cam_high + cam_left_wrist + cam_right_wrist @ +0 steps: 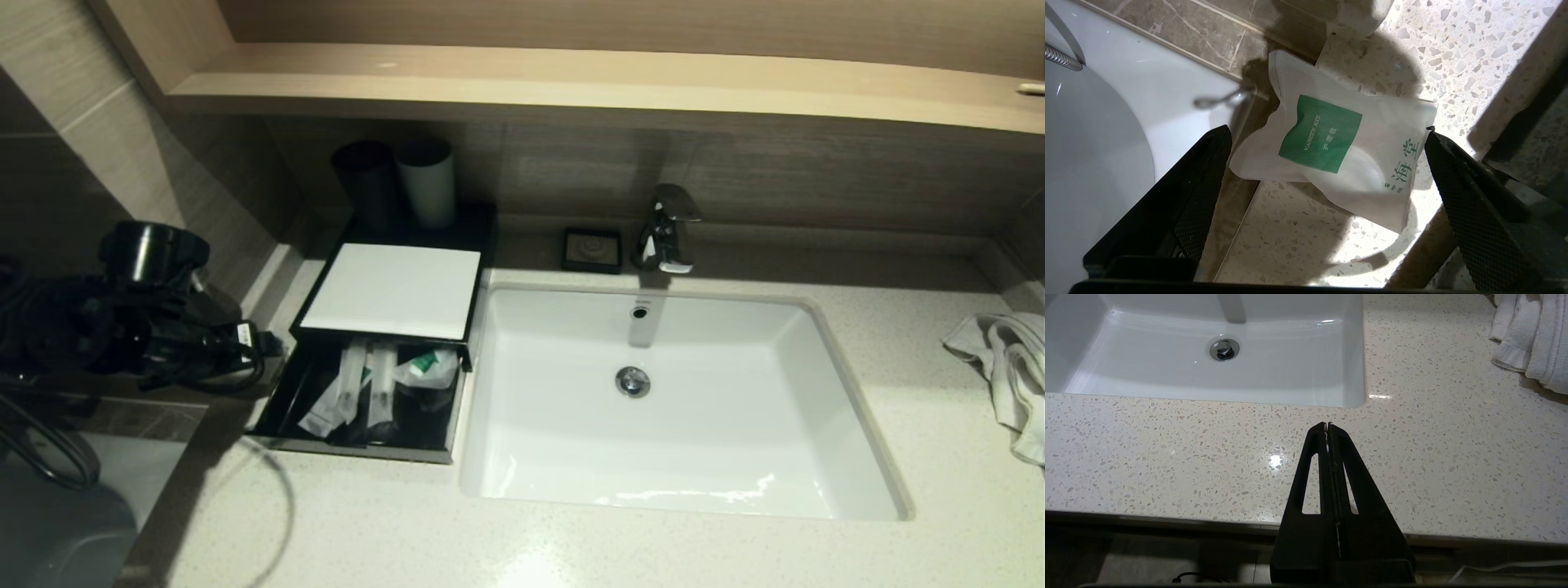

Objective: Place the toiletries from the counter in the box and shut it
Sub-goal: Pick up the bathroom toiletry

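Note:
A white sachet with a green label (1327,139) lies on the speckled counter (1290,241) near its edge. My left gripper (1327,130) hovers over it, open, one finger on each side of it, not touching. In the head view my left arm (147,310) is at the far left and hides the sachet. The black box (392,294) with a white top has its drawer (282,408) pulled out towards me, with several white packets (367,388) inside. My right gripper (1327,425) is shut and empty over the counter's front edge, right of the sink.
A white sink (678,400) with a faucet (668,229) fills the counter's middle. A towel (1008,367) lies at the right edge. Two cups (400,184) stand on the back of the box, a black soap dish (592,249) beside it. A wooden shelf (571,82) overhangs.

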